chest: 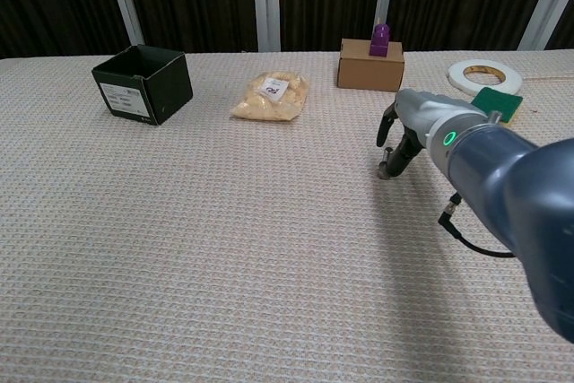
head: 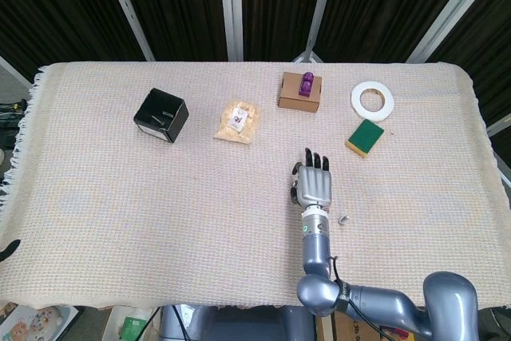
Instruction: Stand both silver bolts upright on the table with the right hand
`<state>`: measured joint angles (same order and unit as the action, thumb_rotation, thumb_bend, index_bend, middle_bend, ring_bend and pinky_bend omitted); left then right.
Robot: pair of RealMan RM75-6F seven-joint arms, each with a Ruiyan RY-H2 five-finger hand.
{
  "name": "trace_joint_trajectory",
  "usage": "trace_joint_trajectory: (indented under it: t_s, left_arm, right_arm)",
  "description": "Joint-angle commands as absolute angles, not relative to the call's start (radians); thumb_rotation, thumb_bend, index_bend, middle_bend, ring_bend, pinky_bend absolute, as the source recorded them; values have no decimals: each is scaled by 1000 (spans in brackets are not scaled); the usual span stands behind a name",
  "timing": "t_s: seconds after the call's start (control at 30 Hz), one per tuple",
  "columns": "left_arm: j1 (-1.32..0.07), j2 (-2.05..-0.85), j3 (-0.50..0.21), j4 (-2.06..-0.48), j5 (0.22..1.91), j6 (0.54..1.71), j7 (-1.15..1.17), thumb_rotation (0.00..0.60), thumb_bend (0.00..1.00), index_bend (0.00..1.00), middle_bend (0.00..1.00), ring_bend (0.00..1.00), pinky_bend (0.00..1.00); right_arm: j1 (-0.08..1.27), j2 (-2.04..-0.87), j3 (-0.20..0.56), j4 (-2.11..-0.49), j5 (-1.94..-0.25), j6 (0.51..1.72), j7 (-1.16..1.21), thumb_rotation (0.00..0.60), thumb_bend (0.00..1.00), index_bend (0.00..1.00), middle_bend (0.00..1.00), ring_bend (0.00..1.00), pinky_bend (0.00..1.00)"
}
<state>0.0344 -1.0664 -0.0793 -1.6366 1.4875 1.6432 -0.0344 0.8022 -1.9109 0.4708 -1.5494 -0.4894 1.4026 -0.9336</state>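
Note:
My right hand (head: 314,182) (chest: 405,134) hovers low over the middle-right of the table, palm down and fingers pointing away from me. In the chest view its lowered fingers stand open around a small silver bolt (chest: 384,170), whose lower end touches the cloth. From the head view that bolt is hidden under the hand. A second silver bolt (head: 344,219) stands upright on the cloth just right of my wrist. In the chest view the forearm hides it. A black fingertip of my left hand shows at the head view's left edge.
A black open box (head: 160,115) sits at the far left and a bag of yellow snacks (head: 238,121) beside it. Behind the hand are a cardboard box with a purple object (head: 301,90), a white tape roll (head: 372,100) and a green sponge (head: 365,136).

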Motion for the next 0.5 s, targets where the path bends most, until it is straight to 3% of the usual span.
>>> trace_joint_trajectory:
  t_s: [0.03, 0.13, 0.5]
  left_arm:
    - [34, -1067, -79, -1636, 1487, 1643, -34, 600, 123, 95, 36, 0, 136]
    - [34, -1067, -81, -1636, 1486, 1644, -35, 600, 123, 95, 36, 0, 137]
    - [36, -1066, -80, -1638, 1487, 1646, -37, 600, 122, 95, 36, 0, 137]
  right_arm:
    - [803, -1903, 471, -1565, -486, 1404, -936, 600, 258, 293, 3, 0, 0]
    - [802, -1885, 474, -1604, -492, 1414, -939, 600, 209, 251, 3, 0, 0]
    - [753, -1704, 473, -1950, -611, 1553, -971, 600, 200, 206, 3, 0, 0]
